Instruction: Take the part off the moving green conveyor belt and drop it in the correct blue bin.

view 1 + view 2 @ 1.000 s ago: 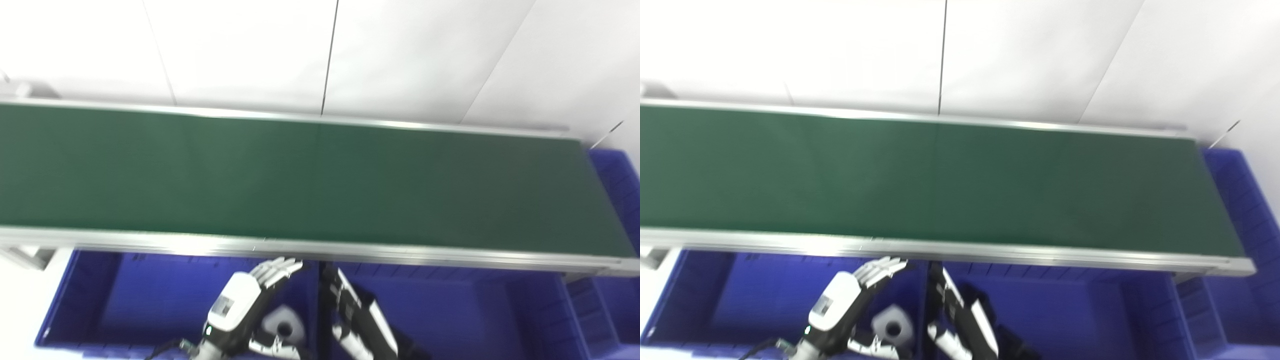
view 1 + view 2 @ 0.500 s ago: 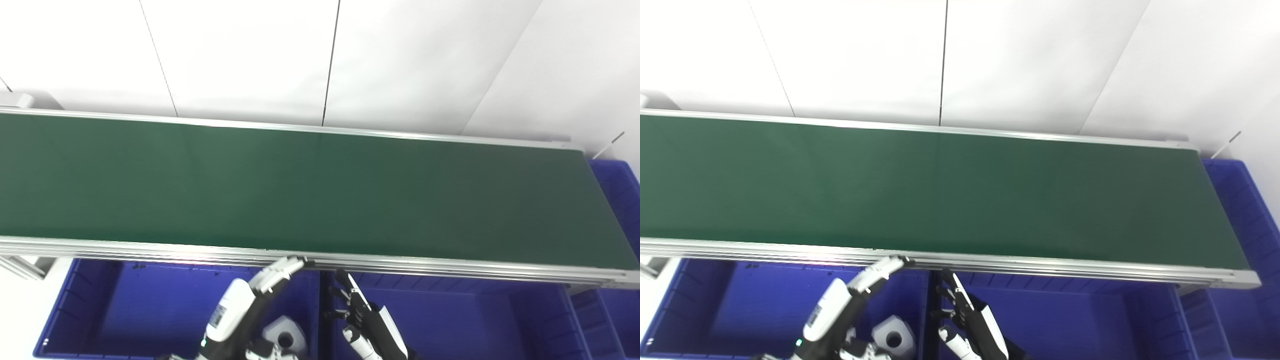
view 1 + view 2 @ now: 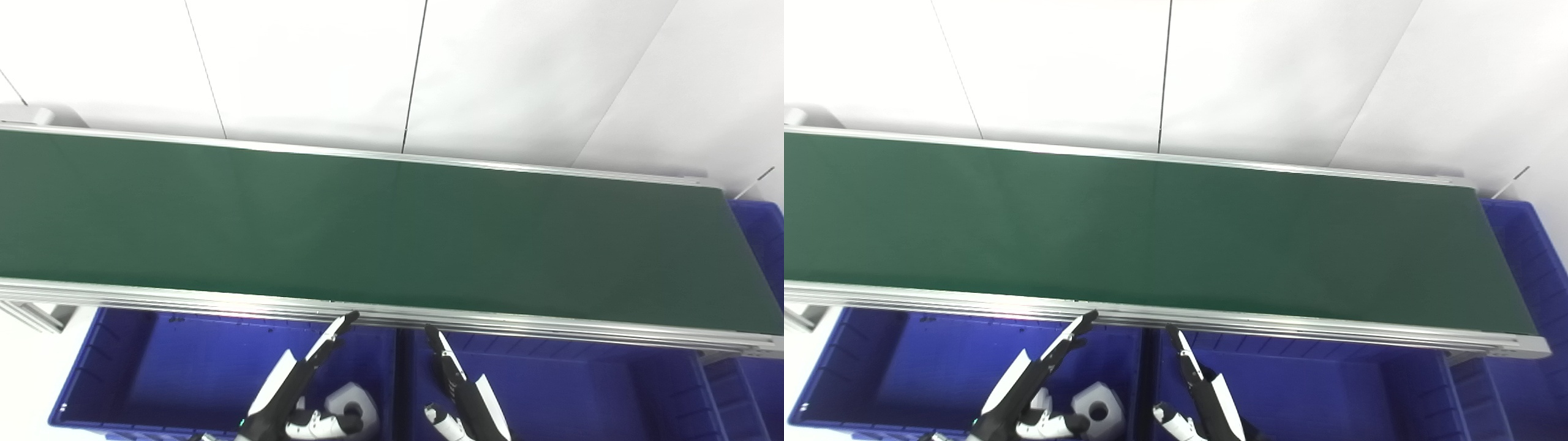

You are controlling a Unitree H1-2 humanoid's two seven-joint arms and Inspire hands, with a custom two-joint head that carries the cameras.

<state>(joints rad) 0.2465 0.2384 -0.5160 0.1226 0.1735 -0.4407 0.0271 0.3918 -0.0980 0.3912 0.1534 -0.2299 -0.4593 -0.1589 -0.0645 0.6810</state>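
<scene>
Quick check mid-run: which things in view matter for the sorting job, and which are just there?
Belongs to the job:
green conveyor belt, nothing on it now
left blue bin, holding a white part
right blue bin
left hand and right hand, both open, holding nothing

Just there:
third blue bin past the belt's right end
white wall panels

No legible txt or labels

Bare green conveyor belt (image 3: 380,233) above two blue bins, white part (image 3: 354,405) in left bin (image 3: 153,367), beside open left robot hand (image 3: 294,386).
</scene>
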